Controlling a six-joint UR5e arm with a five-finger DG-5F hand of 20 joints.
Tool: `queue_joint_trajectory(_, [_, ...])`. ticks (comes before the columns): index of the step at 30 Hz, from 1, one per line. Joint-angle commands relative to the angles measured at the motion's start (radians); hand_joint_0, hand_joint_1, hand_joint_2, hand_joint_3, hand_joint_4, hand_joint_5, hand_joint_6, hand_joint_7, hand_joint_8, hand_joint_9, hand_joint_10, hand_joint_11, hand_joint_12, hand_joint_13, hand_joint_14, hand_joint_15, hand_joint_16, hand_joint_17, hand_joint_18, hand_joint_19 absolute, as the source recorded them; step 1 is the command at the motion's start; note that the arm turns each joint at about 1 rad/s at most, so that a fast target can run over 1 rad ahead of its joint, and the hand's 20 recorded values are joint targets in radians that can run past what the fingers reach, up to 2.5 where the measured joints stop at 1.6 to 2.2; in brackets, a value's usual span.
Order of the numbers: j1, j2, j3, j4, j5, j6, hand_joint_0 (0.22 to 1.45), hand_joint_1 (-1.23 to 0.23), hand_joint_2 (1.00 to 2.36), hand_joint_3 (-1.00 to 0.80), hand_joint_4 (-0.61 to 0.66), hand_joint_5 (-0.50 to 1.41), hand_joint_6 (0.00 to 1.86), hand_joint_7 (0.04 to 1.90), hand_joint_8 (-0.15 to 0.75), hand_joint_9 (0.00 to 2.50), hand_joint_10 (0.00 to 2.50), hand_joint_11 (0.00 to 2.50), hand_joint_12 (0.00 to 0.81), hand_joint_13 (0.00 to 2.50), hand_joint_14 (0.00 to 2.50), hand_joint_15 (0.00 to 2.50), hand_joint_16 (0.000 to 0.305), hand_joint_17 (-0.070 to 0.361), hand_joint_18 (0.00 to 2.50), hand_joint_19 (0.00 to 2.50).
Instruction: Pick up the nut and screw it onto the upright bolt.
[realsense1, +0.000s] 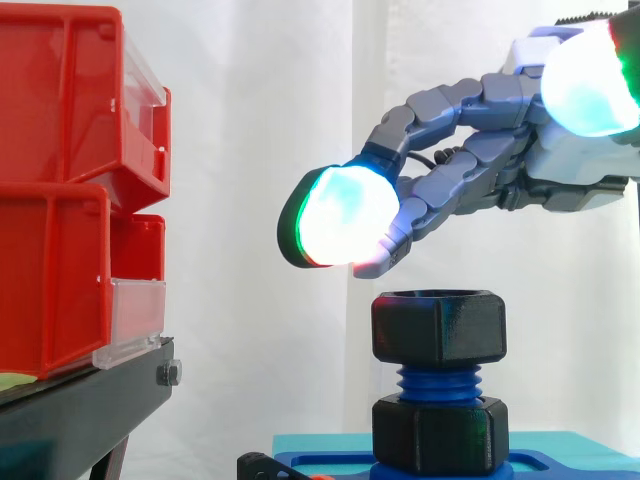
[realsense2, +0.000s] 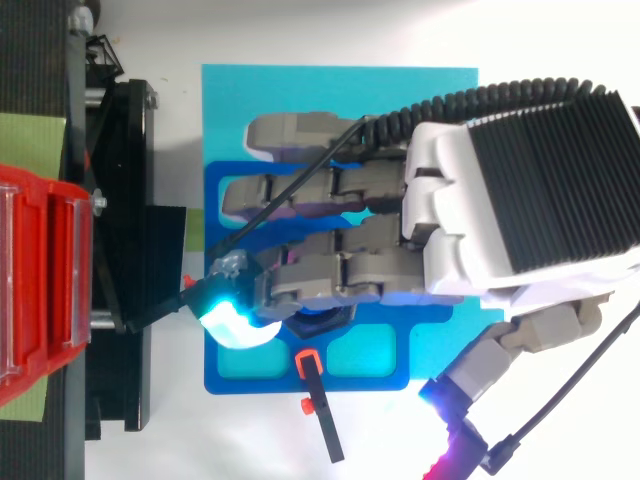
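The hand (realsense1: 460, 175) is reaching in with its grey, segmented fingers stretched out and only gently bent. They are spreading loosely and gripping nothing. One rounded fingertip pad (realsense1: 345, 215) is glowing white-green and hovering just above the nut (realsense1: 438, 327), with a thin gap showing between them. The nut, a chunky matte black hexagon, is sitting directly below the fingertips at the top of the upright bolt (realsense1: 438, 382), whose blue ribbed thread is showing beneath it. A second nut (realsense1: 440, 433), also black and hexagonal, is resting at the bolt's foot on a blue fixture (realsense2: 215, 300) with rounded pockets, which is lying on a flat teal sheet (realsense2: 300, 90). Beyond the fingertips, glossy red plastic bins (realsense1: 60, 200) are stacking on a black stand (realsense1: 80, 400) before a softly folded white curtain (realsense1: 250, 120).
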Motion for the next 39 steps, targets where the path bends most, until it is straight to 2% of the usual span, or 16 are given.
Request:
queue_joint_trajectory(1, [0.004, -0.005, 0.000, 0.019, 0.002, 0.004, 0.48, -0.26, 1.00, -0.50, 0.19, -0.14, 0.50, 0.64, 0.245, 0.60, 0.00, 0.00, 0.353, 0.38, 0.00, 0.00, 0.044, 0.100, 0.15, 0.00])
queue_joint_trajectory(9, [0.007, -0.005, -0.002, -0.004, 0.003, -0.004, 0.49, -0.27, 1.00, -0.50, 0.20, -0.13, 0.50, 0.67, 0.243, 0.61, 0.00, 0.00, 0.348, 0.40, 0.00, 0.00, 0.042, 0.094, 0.18, 0.00])
queue_joint_trajectory(13, [0.007, -0.011, -0.002, 0.022, 0.003, -0.010, 0.49, -0.27, 1.00, -0.50, 0.20, -0.13, 0.50, 0.68, 0.242, 0.61, 0.00, 0.00, 0.346, 0.41, 0.00, 0.00, 0.042, 0.093, 0.18, 0.00])
queue_joint_trajectory(18, [0.001, -0.046, 0.000, 0.077, 0.003, -0.009, 0.49, -0.27, 1.00, -0.50, 0.20, -0.13, 0.50, 0.69, 0.243, 0.60, 0.00, 0.00, 0.346, 0.42, 0.00, 0.00, 0.042, 0.094, 0.20, 0.00])
queue_joint_trajectory(20, [0.000, -0.046, 0.000, 0.091, 0.003, -0.012, 0.49, -0.27, 1.00, -0.50, 0.20, -0.13, 0.50, 0.69, 0.245, 0.60, 0.00, 0.00, 0.348, 0.42, 0.00, 0.00, 0.042, 0.094, 0.20, 0.00])
queue_joint_trajectory(26, [-0.002, -0.046, 0.000, 0.091, 0.005, -0.012, 0.49, -0.26, 1.00, -0.50, 0.20, -0.12, 0.50, 0.71, 0.250, 0.61, 0.00, 0.00, 0.351, 0.43, 0.00, 0.00, 0.042, 0.095, 0.22, 0.01])
queue_joint_trajectory(33, [-0.003, -0.046, -0.002, 0.063, 0.005, -0.012, 0.49, -0.26, 1.00, -0.50, 0.21, -0.12, 0.50, 0.75, 0.260, 0.63, 0.00, 0.00, 0.351, 0.46, 0.00, 0.00, 0.040, 0.091, 0.23, 0.00])
queue_joint_trajectory(39, [-0.003, -0.046, -0.002, 0.044, 0.003, -0.027, 0.49, -0.27, 1.00, -0.50, 0.23, -0.10, 0.50, 0.80, 0.278, 0.70, 0.00, 0.00, 0.304, 0.54, 0.00, 0.00, 0.031, 0.071, 0.30, 0.00])
